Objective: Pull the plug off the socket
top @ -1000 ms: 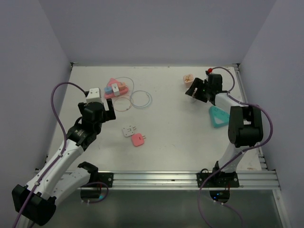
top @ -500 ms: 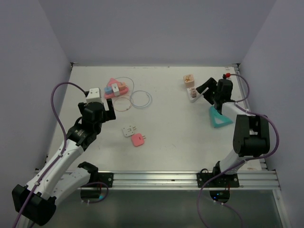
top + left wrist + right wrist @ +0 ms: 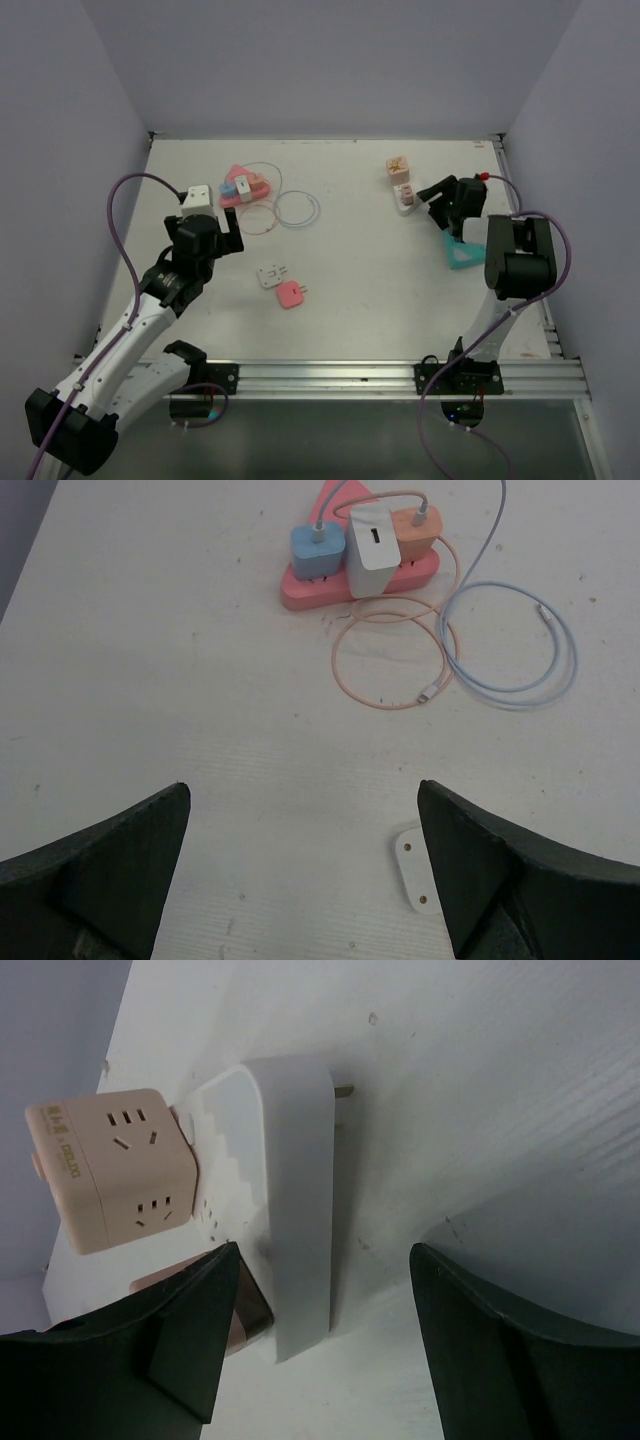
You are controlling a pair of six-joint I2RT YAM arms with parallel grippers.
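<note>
**Top external**
- Left gripper (image 3: 208, 228): 1. Jaws spread wide, nothing in them, above bare table (image 3: 350, 250).
- Right gripper (image 3: 432, 200): 1. Jaws apart, just beside the white plug (image 3: 405, 197).
- White plug: 1, lying far right, next to the beige cube socket (image 3: 398, 167).
- Triangular strips: 2, namely the pink strip (image 3: 236, 175) far left and the teal strip (image 3: 462, 250) under the right arm.
- Chargers on the pink strip: 3.
- Cable loops: 2, orange cable (image 3: 258, 218) and blue cable (image 3: 297, 208).
- Loose pieces mid-table: 2, white adapter (image 3: 270, 275) and pink adapter (image 3: 291, 293), near each other.

**Left wrist**
- Left gripper (image 3: 305, 880): wide open and empty.
- Pink strip (image 3: 310, 590) with blue charger (image 3: 317, 550), white charger (image 3: 373, 550) and orange charger (image 3: 418, 527).
- Orange cable (image 3: 335, 660) and blue cable (image 3: 574, 655), overlapping.
- White adapter (image 3: 415, 865), partly seen.

**Right wrist**
- Right gripper (image 3: 320, 1360): parted, not clamped; the near end of the white plug (image 3: 295, 1190) lies between the fingers. I cannot tell whether a finger touches it.
- White plug: flat on the table, one prong bared, up against the beige cube socket (image 3: 115, 1170).
</note>
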